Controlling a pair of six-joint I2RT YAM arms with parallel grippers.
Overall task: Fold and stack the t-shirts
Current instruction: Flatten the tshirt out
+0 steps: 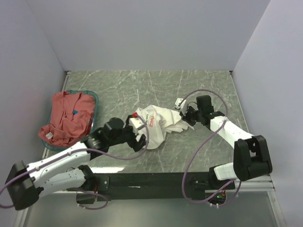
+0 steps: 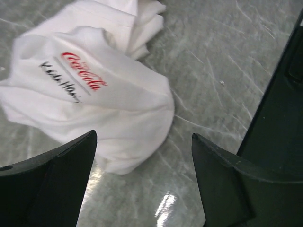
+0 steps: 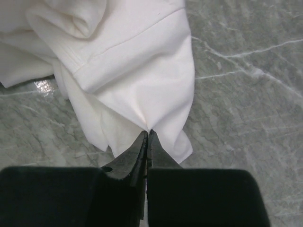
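The white t-shirt (image 1: 158,125) lies crumpled in a heap near the middle of the desk (image 1: 142,85), so most of its print is folded out of sight. The left wrist view shows only a red Coca-Cola script and a line of black handwriting under it on a rounded bulge of cloth. Sleeves, collar and front cannot be told apart in the folds. A hemmed edge with a line of stitching shows in the right wrist view.

The right fingers (image 3: 147,135) are pressed together on a pinch of this shirt's edge on its right side, and the cloth puckers to a point at their tips. The left fingers (image 2: 61,175) stand wide apart at the heap's left side, holding nothing. Whether they touch the cloth I cannot tell.

The salmon-red t-shirt (image 1: 68,116) is bunched over the teal basket (image 1: 93,96) at the desk's left edge. It hides most of the basket, leaving only parts of the rim showing.
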